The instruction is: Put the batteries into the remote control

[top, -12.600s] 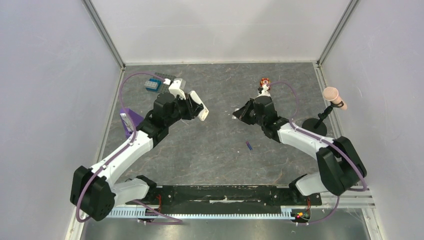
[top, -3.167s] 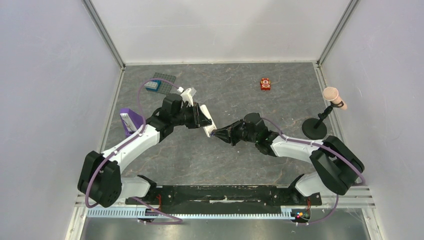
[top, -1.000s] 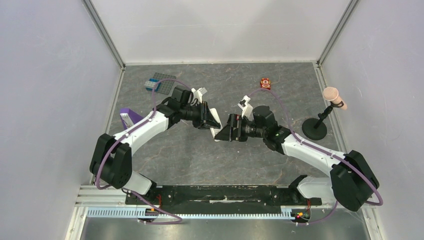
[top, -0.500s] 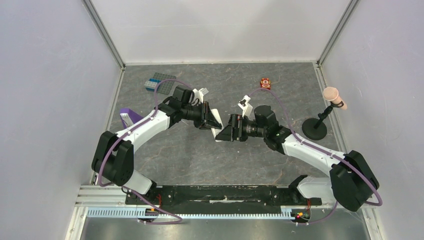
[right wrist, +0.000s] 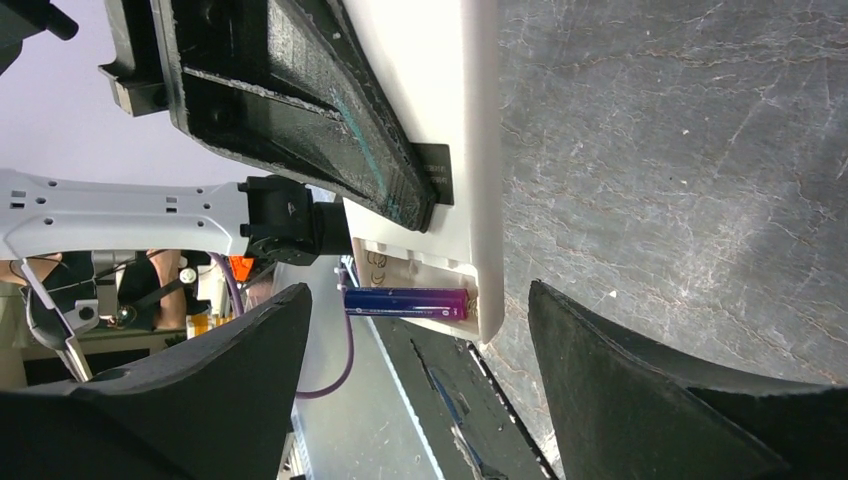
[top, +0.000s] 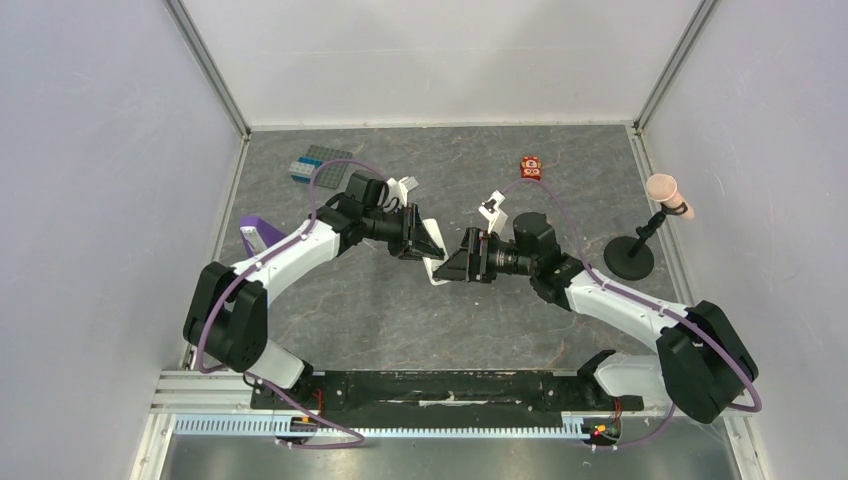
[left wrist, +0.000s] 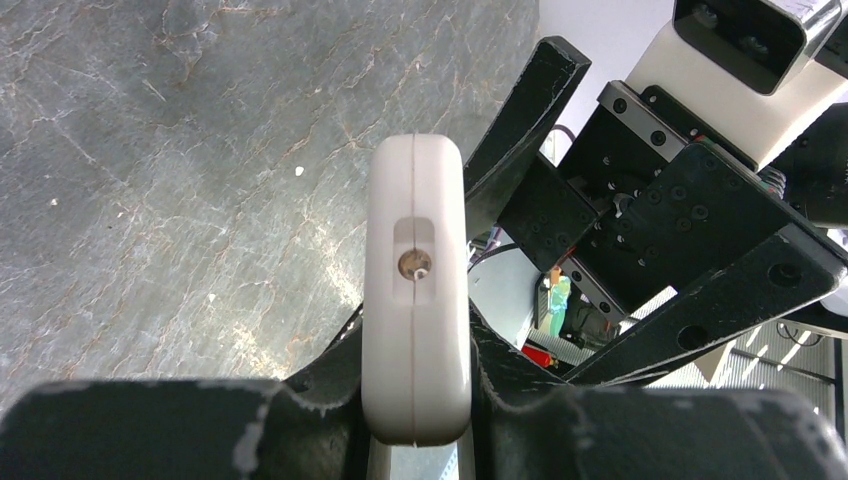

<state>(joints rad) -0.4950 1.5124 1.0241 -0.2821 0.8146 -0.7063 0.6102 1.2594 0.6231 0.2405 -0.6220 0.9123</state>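
My left gripper (left wrist: 416,405) is shut on the white remote control (left wrist: 416,300), holding it edge-on above the table's middle (top: 437,270). In the right wrist view the remote control (right wrist: 440,120) has its compartment open at the lower end. A bluish-purple battery (right wrist: 405,302) lies across that compartment. My right gripper (right wrist: 420,370) is open, its two black fingers standing either side of that end with a gap on both sides and touching nothing. From above, the right gripper (top: 455,268) meets the left gripper (top: 425,248) tip to tip.
A red-orange toy block (top: 530,167) lies at the back right. A grey plate with a blue brick (top: 318,162) sits at the back left. A purple stand (top: 255,238) is at the left edge. A black stand with a pink top (top: 630,255) is at the right.
The right gripper's fingers have drawn somewhat closer together around the remote's end, and the right wrist has shifted slightly right. The left gripper holds the remote still.
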